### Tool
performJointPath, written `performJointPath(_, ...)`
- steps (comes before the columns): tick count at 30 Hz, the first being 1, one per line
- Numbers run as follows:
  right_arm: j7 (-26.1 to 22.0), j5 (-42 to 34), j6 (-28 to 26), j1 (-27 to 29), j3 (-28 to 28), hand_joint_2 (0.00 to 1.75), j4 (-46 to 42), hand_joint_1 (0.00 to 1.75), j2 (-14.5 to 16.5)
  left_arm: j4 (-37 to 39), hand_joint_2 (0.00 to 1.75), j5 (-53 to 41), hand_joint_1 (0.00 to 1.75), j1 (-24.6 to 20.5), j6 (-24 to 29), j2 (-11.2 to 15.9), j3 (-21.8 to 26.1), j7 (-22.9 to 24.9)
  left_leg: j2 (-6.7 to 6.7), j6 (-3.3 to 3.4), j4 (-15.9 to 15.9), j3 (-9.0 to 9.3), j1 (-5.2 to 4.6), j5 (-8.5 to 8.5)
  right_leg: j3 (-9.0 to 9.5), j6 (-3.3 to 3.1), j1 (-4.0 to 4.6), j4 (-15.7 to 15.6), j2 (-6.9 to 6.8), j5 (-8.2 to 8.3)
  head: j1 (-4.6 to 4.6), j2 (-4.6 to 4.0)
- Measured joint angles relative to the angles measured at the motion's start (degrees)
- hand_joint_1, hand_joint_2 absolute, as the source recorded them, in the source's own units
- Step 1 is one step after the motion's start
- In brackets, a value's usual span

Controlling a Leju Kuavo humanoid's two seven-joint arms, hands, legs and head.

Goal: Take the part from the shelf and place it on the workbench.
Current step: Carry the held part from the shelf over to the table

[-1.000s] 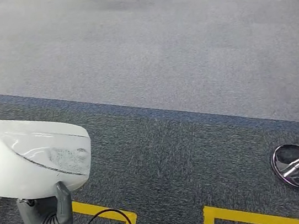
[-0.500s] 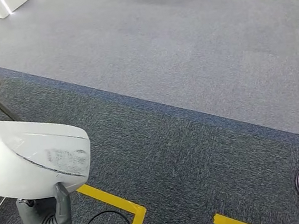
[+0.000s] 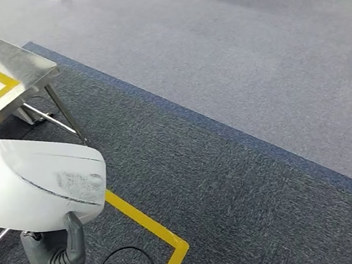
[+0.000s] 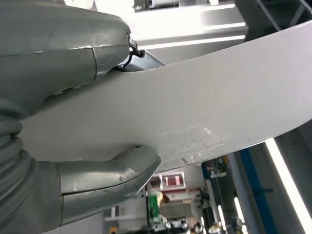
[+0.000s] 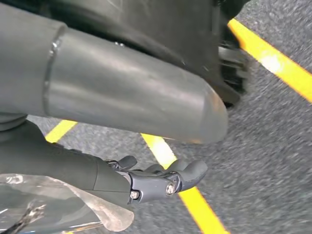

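The carpeted floor point(image 3: 238, 97) took up most of the head view, marked with yellow tape lines point(image 3: 147, 224). At the upper left stood the metal counter point(image 3: 16, 66), its top outlined in yellow, near the robot but not yet under the load. The white part point(image 3: 38, 184), a large curved shell, was already off the shelf and carried low at the left, so the pickup was done and only the placing remained. The left hand point(image 3: 57, 254) held it from beneath, its fingers point(image 4: 110, 175) and thumb clamped on the part's edge. The right hand point(image 5: 162, 180) hung over the floor, seemingly empty with fingers loosely apart, though the blurred view left that uncertain.
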Motion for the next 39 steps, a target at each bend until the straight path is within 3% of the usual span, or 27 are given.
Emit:
performJointPath(2, -0.1, 0.0, 0.1, -0.1, 0.0, 0.0, 0.0, 0.0, 0.0, 0.0, 1.75, -0.1, 1.75, 0.0, -0.1, 0.0, 0.0, 0.0, -1.26, -0.7, 0.2, -0.36, 0.07, 0.04, 1.65, -0.39, -0.09, -3.2, 1.59, 0.55, -0.04, 0.01)
performJointPath(4, -0.2, 0.0, 0.1, -0.2, 0.0, 0.0, 0.0, 0.0, 0.0, 0.0, 1.75, -0.1, 1.75, 0.1, -0.2, 0.0, 0.1, 0.0, -2.37, -1.48, 0.1, -0.66, 0.27, 0.2, 2.14, -0.92, -0.05, -3.5, 0.51, 0.56, -0.04, 0.01)
performJointPath(5, -0.2, 0.0, 0.2, -0.3, 0.0, 0.0, 0.0, 0.0, 0.0, 0.0, 1.75, -0.1, 1.75, 0.2, -0.3, 0.0, 0.1, 0.0, -1.93, -1.78, 0.5, -0.84, 0.24, -0.05, 2.32, -1.25, -0.11, -3.8, -0.17, 0.65, -0.08, 0.01)
performJointPath(7, -0.3, 0.0, 0.2, -0.2, 0.0, 0.0, 0.0, 0.0, 0.0, 0.1, 1.75, -0.1, 1.75, 0.0, -0.5, 0.0, 0.1, 0.0, 0.94, -2.29, 4.1, -2.48, 0.13, -2.27, 2.7, -1.89, -0.24, -4.2, -1.87, 0.71, -0.44, 0.0)
performJointPath(9, -0.4, 0.0, 0.3, -0.1, 0.0, 0.0, 0.0, 0.0, 0.0, 0.2, 1.75, -0.1, 1.75, -0.1, -0.9, 0.1, 0.1, 0.0, 3.9, -2.7, 11.2, -5.81, 0.19, -5.67, 2.93, -2.25, -0.02, -4.2, -3.65, 0.47, -0.79, 0.0)
performJointPath(10, -0.4, -0.1, 0.4, 0.0, 0.0, 0.0, 0.0, 0.0, 0.0, 0.3, 1.75, -0.2, 1.75, -0.1, -1.1, 0.1, 0.1, 0.0, 4.46, -2.85, 13.6, -6.93, 0.31, -6.17, 3.05, -2.29, 0.04, -4.2, -4.76, 0.29, -0.79, 0.0)
performJointPath(11, -0.4, -0.1, 0.5, 0.0, 0.0, 0.0, 0.0, 0.0, 0.0, 0.4, 1.75, -0.3, 1.75, -0.1, -1.3, 0.1, 0.1, 0.0, 4.84, -2.92, 13.9, -7.01, 0.4, -5.5, 3.24, -2.27, 0.06, -4.2, -5.82, 0.09, -0.8, 0.0)
performJointPath(12, -0.4, -0.1, 0.5, 0.0, 0.0, 0.0, 0.0, 0.0, 0.0, 0.5, 1.75, -0.5, 1.75, -0.1, -1.4, 0.2, 0.1, 0.0, 5.4, -2.89, 11.7, -5.88, 0.45, -3.78, 3.51, -2.17, 0.07, -4.2, -6.82, -0.13, -0.81, 0.0)
performJointPath(14, -0.4, -0.1, 0.5, -0.1, 0.0, 0.0, 0.0, 0.0, 0.0, 0.6, 1.75, -0.7, 1.75, -0.2, -1.6, 0.2, 0.1, 0.0, 8.0, -2.49, 4.2, -2.1, 0.11, -0.53, 4.09, -1.72, 0.26, -4.2, -8.33, -0.64, -0.84, 0.0)
performJointPath(16, -0.4, -0.1, 0.5, -0.2, 0.0, 0.0, 0.0, 0.0, 0.0, 0.7, 1.75, -0.8, 1.75, -0.4, -1.9, 0.2, 0.1, 0.0, 9.82, -1.73, 0.7, -0.43, -0.39, -0.03, 4.46, -1.16, 0.63, -4.2, -9.51, -1.05, -0.75, 0.0)
performJointPath(18, -0.4, -0.1, 0.5, -0.4, 0.0, 0.0, 0.0, 0.0, 0.0, 0.8, 1.75, -0.7, 1.75, -0.4, -2.4, 0.2, 0.2, 0.0, 8.88, -0.95, 0.4, -0.5, -0.49, -0.17, 4.89, -0.59, 0.8, -4.4, -10.82, -1.35, -0.59, 0.0)
performJointPath(19, -0.4, -0.1, 0.5, -0.5, 0.0, 0.0, -0.1, 0.0, 0.0, 0.8, 1.75, -0.6, 1.75, -0.4, -2.6, 0.2, 0.2, 0.0, 8.14, -0.62, 0.2, -0.46, -0.38, -0.09, 4.98, -0.26, 0.75, -4.2, -10.59, -1.7, -0.48, 0.0)
performJointPath(21, -0.5, -0.1, 0.5, -0.5, 0.0, 0.0, -0.1, 0.0, 0.0, 0.9, 1.75, -0.5, 1.75, -0.5, -2.9, 0.2, 0.2, 0.0, 6.79, 0.03, -0.1, -0.31, -0.03, 0.15, 3.68, 0.26, 0.61, -0.9, -7.78, -3.78, -0.22, 0.0)
performJointPath(23, -0.6, -0.1, 0.5, -0.4, 0.0, 0.0, -0.1, 0.0, 0.0, 1.0, 1.75, -0.5, 1.75, -0.7, -3.0, 0.1, 0.2, 0.0, 5.41, 0.46, -0.2, -0.33, 0.08, 0.21, 0.02, 0.39, 0.53, 6.7, -4.49, -7.22, 0.04, 0.0)
performJointPath(24, -0.6, -0.1, 0.5, -0.3, 0.0, 0.0, -0.1, 0.0, 0.0, 1.1, 1.75, -0.5, 1.75, -0.7, -3.2, 0.1, 0.2, 0.0, 4.59, 0.58, -0.2, -0.34, 0.06, 0.22, -1.96, 0.37, 0.52, 10.3, -3.82, -8.41, 0.09, 0.0)
performJointPath(25, -0.7, -0.1, 0.5, -0.1, 0.0, 0.0, -0.1, 0.0, -0.1, 1.2, 1.75, -0.6, 1.75, -0.7, -3.3, 0.1, 0.2, 0.0, 3.73, 0.6, -0.2, -0.31, 0.05, 0.21, -3.28, 0.31, 0.53, 12.2, -3.55, -8.51, 0.09, 0.0)
performJointPath(26, -0.8, -0.1, 0.5, 0.0, 0.0, 0.0, -0.1, 0.0, -0.1, 1.3, 1.75, -0.7, 1.75, -0.7, -3.5, 0.1, 0.2, 0.0, 2.85, 0.6, -0.1, -0.25, 0.04, 0.21, -3.71, 0.2, 0.53, 12.0, -3.36, -7.47, 0.1, 0.0)
performJointPath(28, -0.8, -0.1, 0.6, 0.1, 0.0, 0.0, 0.0, 0.0, -0.1, 1.5, 1.75, -0.8, 1.75, -0.7, -3.7, 0.0, 0.3, 0.0, 0.78, 0.42, 0.0, -0.21, 0.0, 0.13, -1.27, -0.35, 0.35, 4.2, -0.48, -2.35, 0.08, 0.0)
performJointPath(30, -0.8, -0.1, 0.6, 0.0, 0.0, 0.0, 0.1, 0.0, -0.2, 1.5, 1.75, -0.8, 1.75, -0.6, -3.7, 0.0, 0.3, 0.0, -1.09, -0.11, 0.2, -0.56, 0.05, 0.14, 1.66, -0.7, 0.15, -3.0, 2.44, 0.67, 0.01, 0.0)
performJointPath(31, -0.7, -0.2, 0.6, 0.0, 0.0, 0.0, 0.2, 0.0, -0.2, 1.6, 1.75, -0.9, 1.75, -0.6, -3.7, 0.0, 0.3, 0.0, -1.8, -0.51, 0.2, -0.82, 0.13, 0.26, 2.03, -0.77, 0.17, -3.6, 2.61, 0.44, -0.04, 0.01)
performJointPath(33, -0.7, -0.2, 0.6, -0.1, 0.0, 0.0, 0.1, 0.0, -0.2, 1.6, 1.75, -0.9, 1.75, -0.3, -3.7, 0.0, 0.3, 0.0, -2.71, -1.23, 0.3, -1.18, 0.33, 0.4, 2.48, -1.04, 0.16, -4.1, 1.2, 0.48, -0.09, 0.01)
performJointPath(35, -0.7, -0.2, 0.5, -0.1, 0.0, 0.0, 0.1, 0.0, -0.2, 1.6, 1.75, -1.0, 1.75, -0.3, -3.7, 0.1, 0.4, 0.0, -0.24, -1.84, 2.8, -2.3, 0.15, -1.15, 2.98, -1.58, -0.03, -4.5, -0.59, 0.58, -0.43, 0.0)
performJointPath(37, -0.8, -0.2, 0.5, 0.0, 0.0, 0.0, 0.1, 0.0, -0.2, 1.6, 1.75, -1.0, 1.75, -0.3, -3.7, 0.1, 0.4, 0.0, 3.45, -2.35, 9.3, -5.29, 0.15, -4.49, 3.38, -1.96, 0.03, -4.7, -2.51, 0.36, -0.78, 0.0)
performJointPath(39, -0.8, -0.2, 0.5, 0.1, 0.0, 0.0, 0.1, 0.0, -0.2, 1.6, 1.75, -0.8, 1.75, -0.1, -3.7, 0.1, 0.5, 0.0, 4.62, -2.68, 15.0, -7.98, 0.36, -6.34, 3.63, -2.06, 0.13, -4.6, -4.44, 0.03, -0.83, 0.0)
